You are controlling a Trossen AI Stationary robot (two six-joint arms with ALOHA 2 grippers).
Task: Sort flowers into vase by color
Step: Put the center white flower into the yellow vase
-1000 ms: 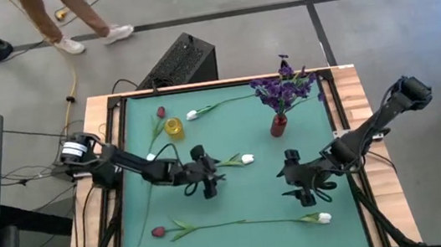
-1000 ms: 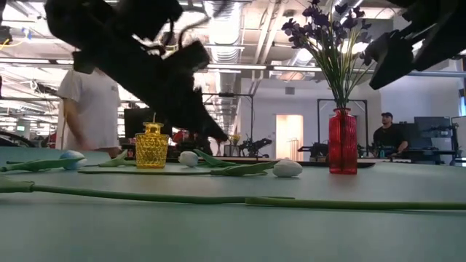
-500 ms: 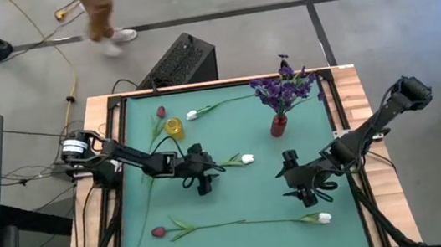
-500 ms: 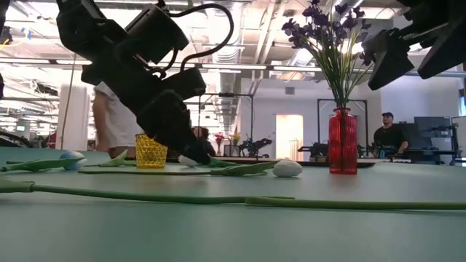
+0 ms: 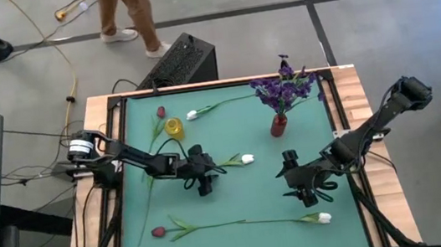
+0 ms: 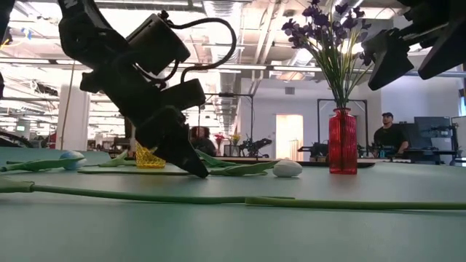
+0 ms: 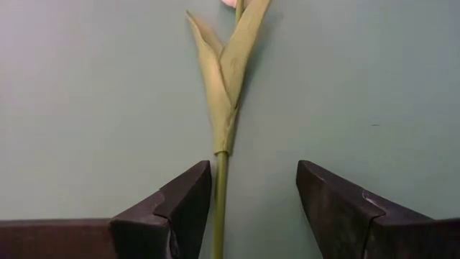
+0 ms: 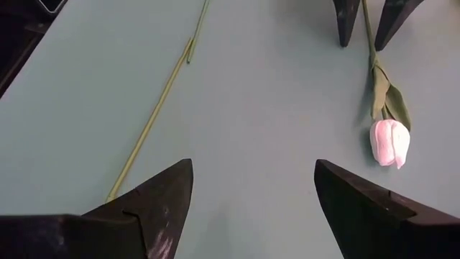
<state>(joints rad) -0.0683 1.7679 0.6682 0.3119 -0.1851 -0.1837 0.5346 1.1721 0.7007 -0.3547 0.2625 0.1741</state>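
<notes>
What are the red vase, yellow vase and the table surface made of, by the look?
Red vase: likely glass, glossy and see-through, with highlights along its body.
Yellow vase: probably glass or clear plastic, translucent; the low view shows a faceted pattern.
Table surface: looks like a matte teal mat, with no glare.

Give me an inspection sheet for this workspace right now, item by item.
Surface: green mat in a wooden frame.
Job's things: purple spray in red vase; yellow vase holds nothing; white tulips and dark red tulips lie flat.
Clutter: nothing seen.
Grippers: left gripper down at the mat, fingers astride the middle white tulip's stem, one touching it; right gripper open, holding nothing.
Cables: run along the left arm; yellow cable on floor.
Surroundings: person walking behind table; black box.
</notes>
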